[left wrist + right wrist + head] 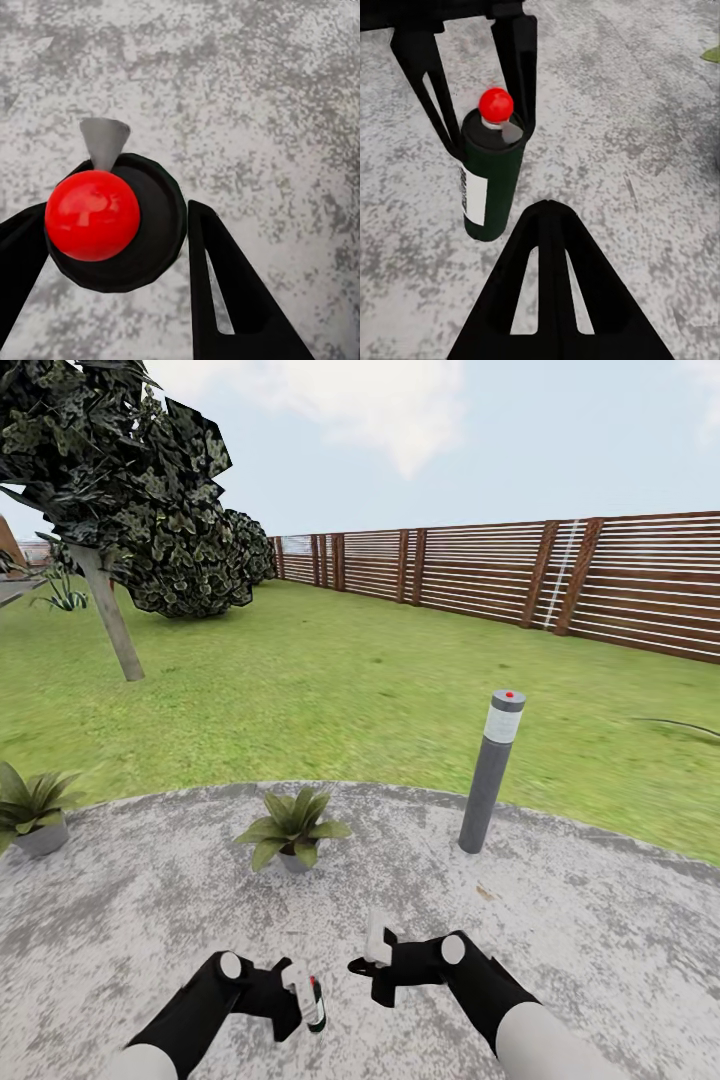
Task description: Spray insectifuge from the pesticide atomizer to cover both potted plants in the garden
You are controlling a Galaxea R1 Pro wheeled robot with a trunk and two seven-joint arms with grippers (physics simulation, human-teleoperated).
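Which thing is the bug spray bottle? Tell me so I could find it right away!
Look at the round grey stone patio, at the edge nearest the robot. The left gripper is shut on the pesticide atomizer: a small dark green bottle with a white label and a red ball on top. The grey bollard lamp is far taller, and the potted plants are leafy.

The patio (560, 920) across the lower frame is showing as rough, speckled grey stone, matt throughout. The pesticide atomizer (491, 180) is looking like smooth dark green plastic with a flat white label, and its red top ball (92, 214) is shining glossy. The left gripper (112, 247) fingers are appearing as matt black plastic. The fence (600, 580) at upper right is reading as brown slatted wood, the bollard lamp (490, 770) as dull grey metal.
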